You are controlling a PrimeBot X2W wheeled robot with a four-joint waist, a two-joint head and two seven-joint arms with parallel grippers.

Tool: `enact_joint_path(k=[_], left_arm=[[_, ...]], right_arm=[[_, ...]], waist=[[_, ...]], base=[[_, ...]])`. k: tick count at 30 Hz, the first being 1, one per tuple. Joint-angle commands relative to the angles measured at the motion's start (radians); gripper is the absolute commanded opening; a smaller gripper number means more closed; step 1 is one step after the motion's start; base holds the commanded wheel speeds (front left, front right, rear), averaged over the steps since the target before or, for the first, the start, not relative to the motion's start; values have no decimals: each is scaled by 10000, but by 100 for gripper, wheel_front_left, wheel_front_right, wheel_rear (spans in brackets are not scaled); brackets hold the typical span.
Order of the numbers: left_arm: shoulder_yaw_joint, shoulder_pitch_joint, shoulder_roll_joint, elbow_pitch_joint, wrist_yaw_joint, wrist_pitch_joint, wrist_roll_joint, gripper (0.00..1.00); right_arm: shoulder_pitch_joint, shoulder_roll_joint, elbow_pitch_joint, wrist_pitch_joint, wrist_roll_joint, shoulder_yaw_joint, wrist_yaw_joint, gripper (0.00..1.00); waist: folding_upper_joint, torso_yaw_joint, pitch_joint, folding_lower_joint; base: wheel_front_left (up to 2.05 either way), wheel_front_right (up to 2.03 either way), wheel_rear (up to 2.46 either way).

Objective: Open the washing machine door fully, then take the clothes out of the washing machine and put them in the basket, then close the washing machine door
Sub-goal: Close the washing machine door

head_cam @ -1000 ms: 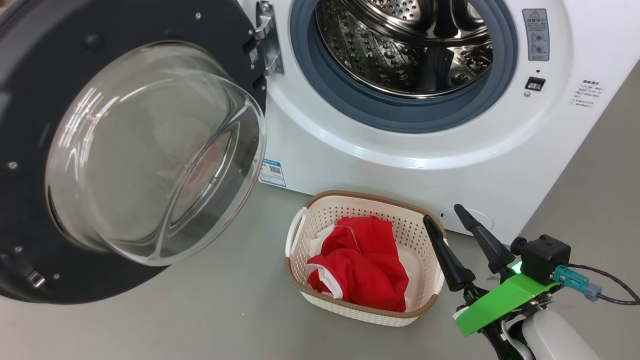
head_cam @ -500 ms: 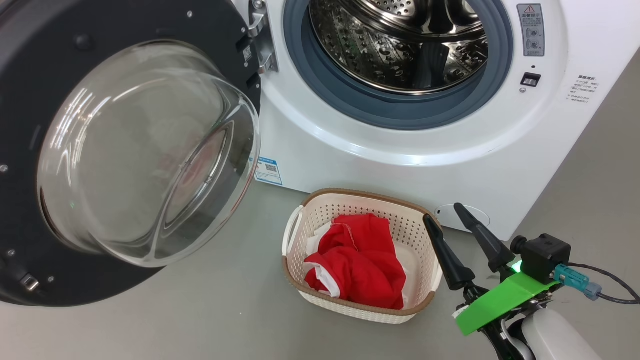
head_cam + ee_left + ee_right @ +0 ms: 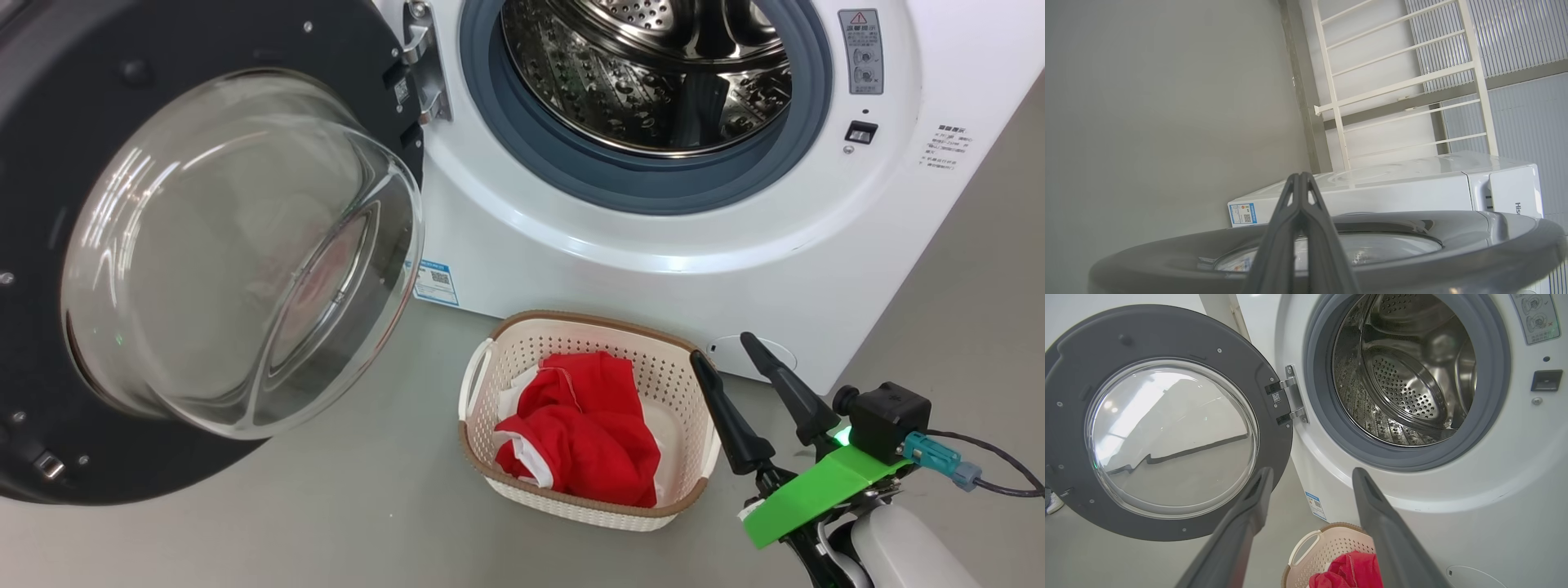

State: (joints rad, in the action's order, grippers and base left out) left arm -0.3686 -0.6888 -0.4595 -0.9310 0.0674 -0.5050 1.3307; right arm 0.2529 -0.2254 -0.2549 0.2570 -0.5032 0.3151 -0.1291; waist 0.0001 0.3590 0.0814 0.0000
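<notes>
The washing machine door (image 3: 245, 245) is swung open to the left, its glass bowl bulging toward me. The white washing machine (image 3: 620, 269) shows a bare steel drum (image 3: 645, 73). The red clothes (image 3: 584, 429) lie in the cream basket (image 3: 571, 320) on the floor in front of the machine. Just right of the basket, my right gripper (image 3: 722, 349) stands open with nothing between its fingers. In the right wrist view the right gripper (image 3: 1310, 477) points at the door hinge, above the basket (image 3: 1331, 547). My left gripper (image 3: 1300, 176) is shut and empty, over the door's outer face (image 3: 1412, 253).
Grey floor lies around the basket and right of the machine. A blue label sticker (image 3: 433, 282) sits low on the machine front. A cable (image 3: 980, 465) trails from my right wrist. A white rack (image 3: 1392, 81) stands behind the machine. A shoe (image 3: 1051, 502) shows at the left edge.
The whole head picture has slid slightly left and up, so the camera moved. Door, basket, clothes and right gripper hold their places.
</notes>
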Motion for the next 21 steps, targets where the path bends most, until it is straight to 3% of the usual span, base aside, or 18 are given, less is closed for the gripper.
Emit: enact_joint_path(k=[1,21], left_arm=[[-133,-107,-556,396,136,-207,116,0],[184,957,-239,2633,-184,-2859,861,0]], right_arm=[[272,18,202,48,-34,226,-16,100],[149,124,145,48,-85,223,-16,100]], waist=[[-1,-3,-16,0],[-1,-47,-226,0]], base=[[0,0,0],[0,0,0]])
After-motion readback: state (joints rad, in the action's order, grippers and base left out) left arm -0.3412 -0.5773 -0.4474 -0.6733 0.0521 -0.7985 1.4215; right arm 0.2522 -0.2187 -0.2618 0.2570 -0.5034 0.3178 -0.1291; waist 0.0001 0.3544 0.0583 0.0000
